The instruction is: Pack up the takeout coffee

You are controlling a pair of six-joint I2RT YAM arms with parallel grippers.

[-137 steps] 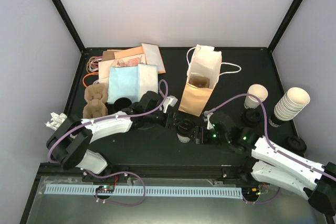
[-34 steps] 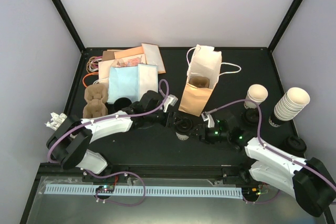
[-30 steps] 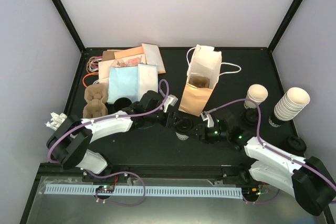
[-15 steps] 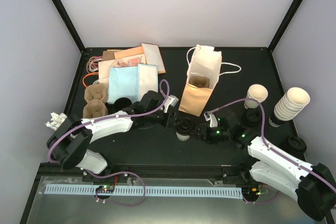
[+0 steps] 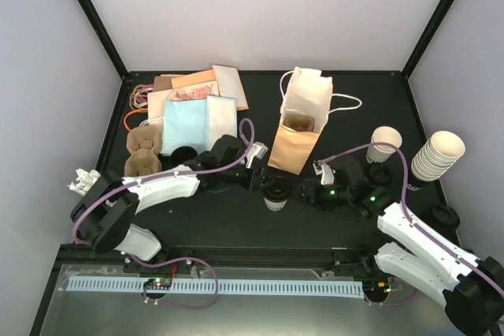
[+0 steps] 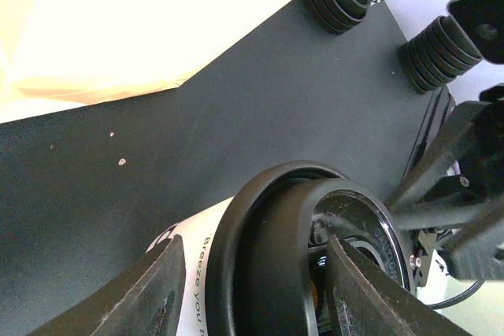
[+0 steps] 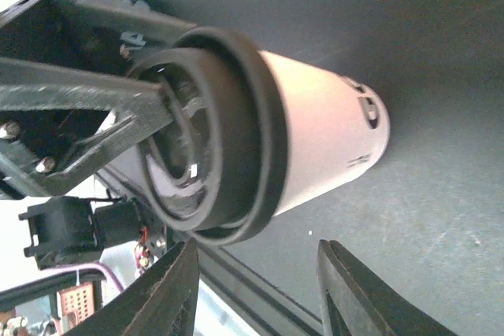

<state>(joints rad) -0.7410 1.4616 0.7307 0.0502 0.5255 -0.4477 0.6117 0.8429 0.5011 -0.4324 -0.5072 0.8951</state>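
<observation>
Pale lilac walls close round a black desk [image 5: 236, 222], with both arms reaching in toward its middle. Between them the takeout coffee [image 5: 274, 194] stands upright on the desk, just in front of a tan paper bag [image 5: 293, 147] with white handles. The cup is white with black lettering on its side and wears a round black lid.

From the left, the left pincer [image 5: 262, 182] has the cup in its grip. In the left wrist view its fingers [image 6: 153, 297] sit on either side of the lid's rim, about half spread.

From the right, the right pincer [image 5: 304, 193] sits just beside the cup. In the right wrist view its fingers [image 7: 177, 293] stand parted, with the cup lying beyond their tips and nothing held.

At the right edge rise stacked cream cups [image 5: 435, 156], with a loose black lid [image 5: 442, 216] near them. At the left lie pulp cup carriers [image 5: 143, 153] and blue paper [image 5: 197, 120]
</observation>
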